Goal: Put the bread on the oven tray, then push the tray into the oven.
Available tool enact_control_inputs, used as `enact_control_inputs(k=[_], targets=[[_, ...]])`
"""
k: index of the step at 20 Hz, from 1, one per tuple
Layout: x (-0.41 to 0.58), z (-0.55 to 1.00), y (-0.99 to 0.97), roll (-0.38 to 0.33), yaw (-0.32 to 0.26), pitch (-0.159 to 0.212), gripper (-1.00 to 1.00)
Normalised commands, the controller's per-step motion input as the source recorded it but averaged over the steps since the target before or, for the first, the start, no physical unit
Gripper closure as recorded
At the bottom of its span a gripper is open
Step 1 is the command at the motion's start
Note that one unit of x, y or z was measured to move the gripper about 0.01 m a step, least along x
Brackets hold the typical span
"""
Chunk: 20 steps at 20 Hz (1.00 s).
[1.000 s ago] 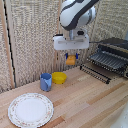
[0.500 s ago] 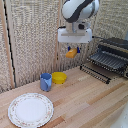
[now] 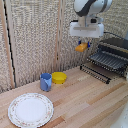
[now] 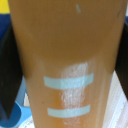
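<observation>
Even indoor light, soft low-res ext. view — wrist cam v. blurred, out of focus.

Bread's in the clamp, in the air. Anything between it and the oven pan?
Nothing visible. The clamp holds the bread in open air on the exterior view's left of the oven pan, which sticks out of the oven. The blue cup and yellow bowl sit lower, farther left.
</observation>
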Motion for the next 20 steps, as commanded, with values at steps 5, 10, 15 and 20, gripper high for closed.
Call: enact_control_inputs(k=[5, 10, 15, 20], targets=[[0.158, 0.24, -0.86, 0.058, -0.074, -0.025, 1.00], [0.319, 0.12, -0.78, 0.060, -0.088, -0.050, 1.00], [0.487, 0.10, -0.71, 0.069, -0.085, -0.038, 1.00], [0.527, 0.17, -0.73, 0.066, -0.070, -0.011, 1.00]])
